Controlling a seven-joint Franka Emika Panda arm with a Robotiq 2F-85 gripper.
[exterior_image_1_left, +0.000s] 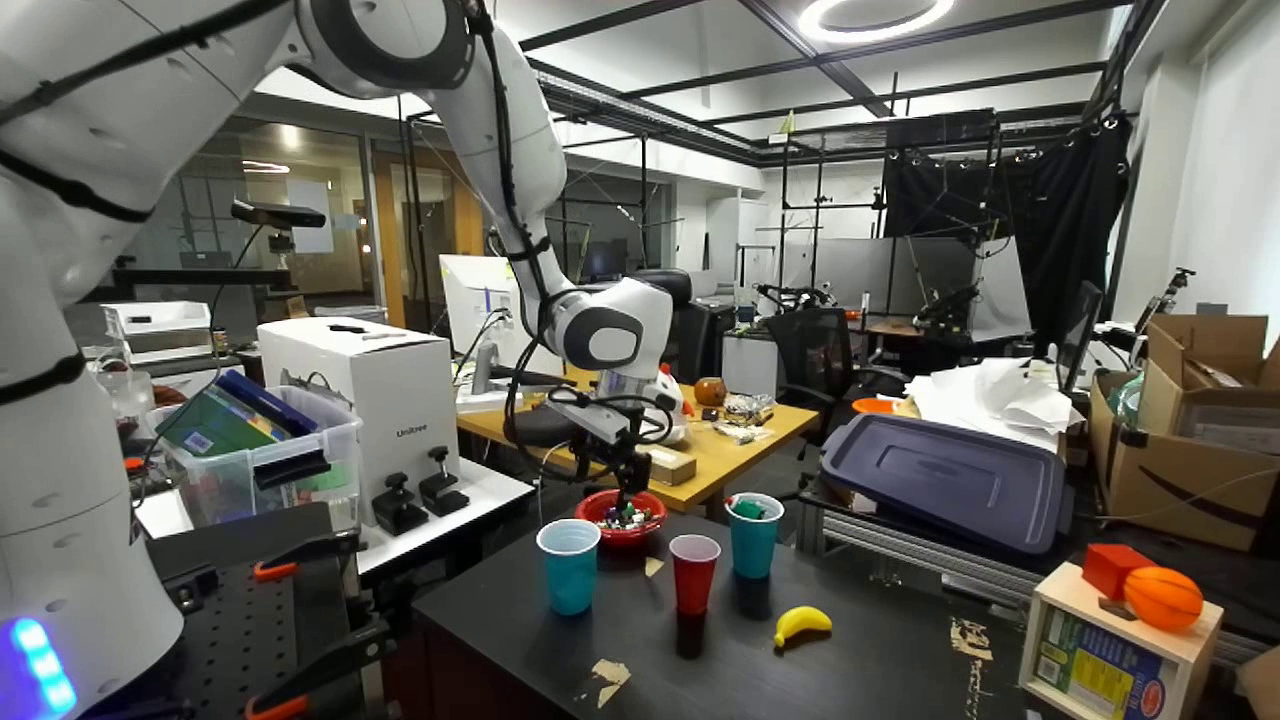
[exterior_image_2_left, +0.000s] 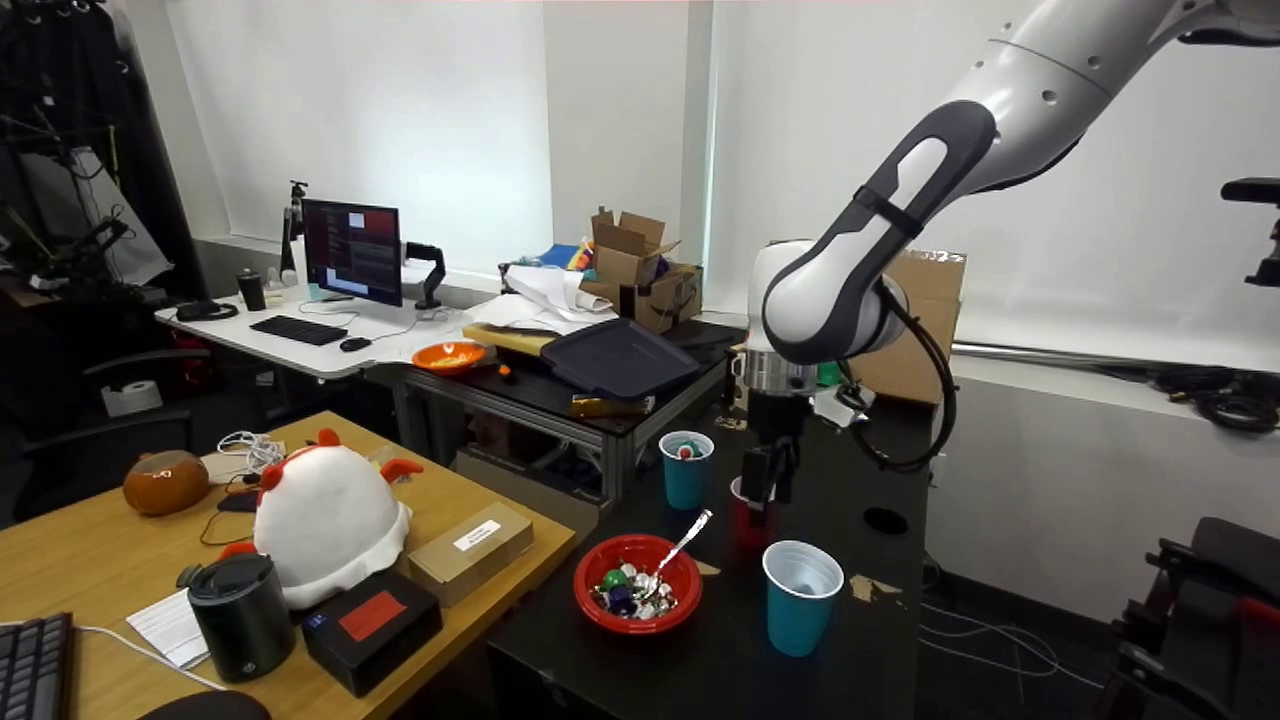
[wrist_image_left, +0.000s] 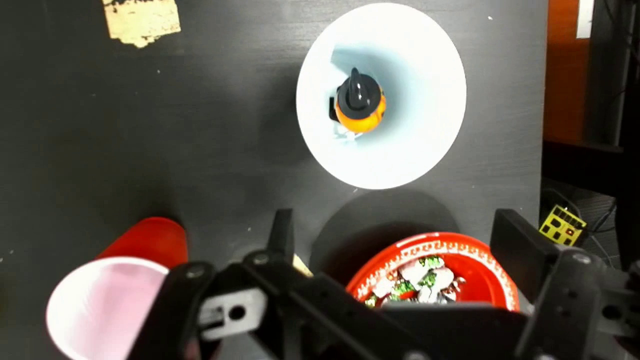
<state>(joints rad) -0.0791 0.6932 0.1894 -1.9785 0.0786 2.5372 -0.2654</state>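
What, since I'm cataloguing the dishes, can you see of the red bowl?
The red bowl is round and plastic-looking, with a patterned rim. It stands upright on the black table, near a teal cup, and holds small shiny pieces in green, silver and purple. A silvery utensil leans in it, its handle rising past the rim. The open gripper is apart from it but partly hides it in the wrist view.

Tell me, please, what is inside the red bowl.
In an exterior view, the red bowl holds small pieces, mostly silvery, some green or dark blue, with a spoon tilted among them. Whatever lies beneath those pieces is covered.
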